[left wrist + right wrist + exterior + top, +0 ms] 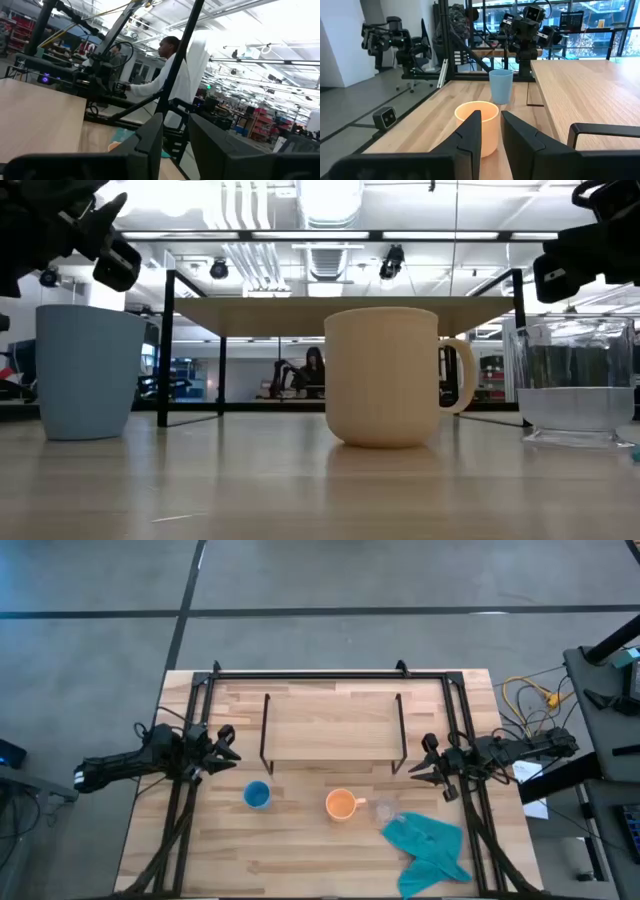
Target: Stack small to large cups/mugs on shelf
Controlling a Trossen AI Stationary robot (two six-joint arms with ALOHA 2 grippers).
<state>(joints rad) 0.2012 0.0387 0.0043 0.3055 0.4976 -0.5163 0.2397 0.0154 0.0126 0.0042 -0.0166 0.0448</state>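
Observation:
The blue cup [257, 794], the orange mug [342, 804] and the clear glass cup [386, 810] stand upright on their bases in a row on the table, in front of the shelf [333, 730]. The shelf stands on its black wire legs. My left gripper [226, 744] hovers open above the table, left of the shelf and beyond the blue cup [88, 370]. My right gripper [427, 762] hovers open right of the shelf, its fingers pointing at the orange mug [477, 125]. The blue cup [500, 85] shows behind that mug.
A crumpled teal cloth [430, 845] lies near the table's near right corner, beside the glass cup [575, 385]. Black frame rails run along both table sides. A person in white [175, 75] stands beyond the table. Bare wood lies in front of the cups.

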